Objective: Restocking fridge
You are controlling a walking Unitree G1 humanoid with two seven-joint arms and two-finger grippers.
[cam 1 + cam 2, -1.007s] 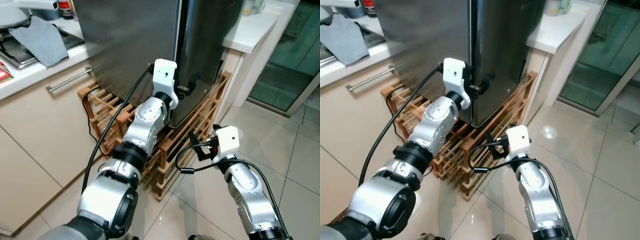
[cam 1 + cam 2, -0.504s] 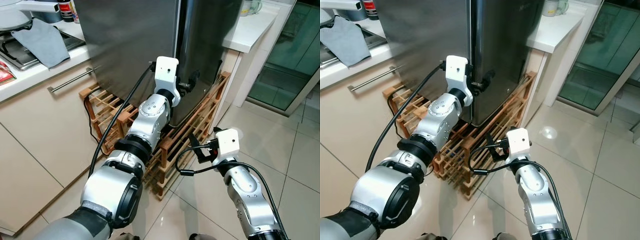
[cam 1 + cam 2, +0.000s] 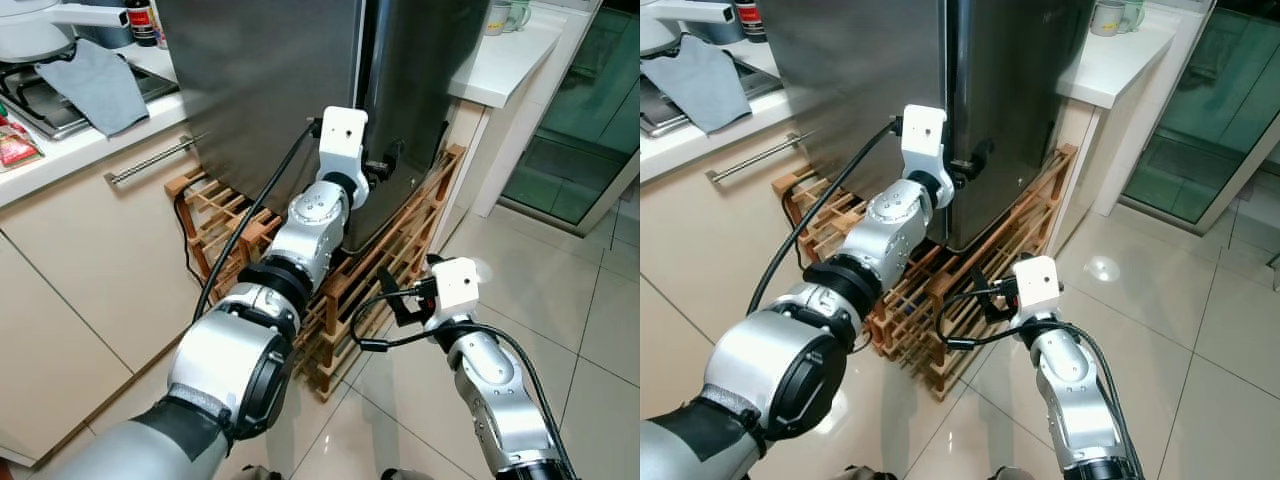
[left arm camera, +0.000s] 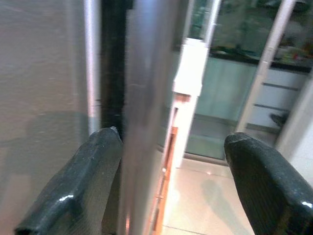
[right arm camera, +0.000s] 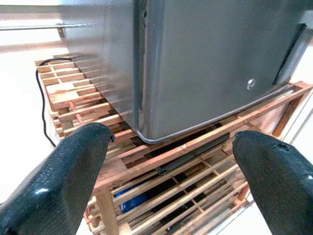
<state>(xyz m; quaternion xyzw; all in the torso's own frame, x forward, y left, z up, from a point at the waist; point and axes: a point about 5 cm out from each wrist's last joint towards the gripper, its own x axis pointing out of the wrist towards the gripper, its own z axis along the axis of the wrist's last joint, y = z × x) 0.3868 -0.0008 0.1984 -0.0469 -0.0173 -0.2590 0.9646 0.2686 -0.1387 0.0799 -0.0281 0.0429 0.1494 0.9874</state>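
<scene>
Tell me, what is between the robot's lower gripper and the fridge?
The wooden rack under the fridge. In the eye views, the right gripper hangs low, jaws open, with the rack's slats between it and the fridge's bottom edge.

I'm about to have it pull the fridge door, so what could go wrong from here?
1. The left gripper straddles the fridge door edge with open fingers; pulling before they close may let them slip off.
2. The black cable along the left arm hangs near the wooden rack and could snag.
3. The open right gripper hovers low before the rack, perhaps in the door's swing path.
</scene>
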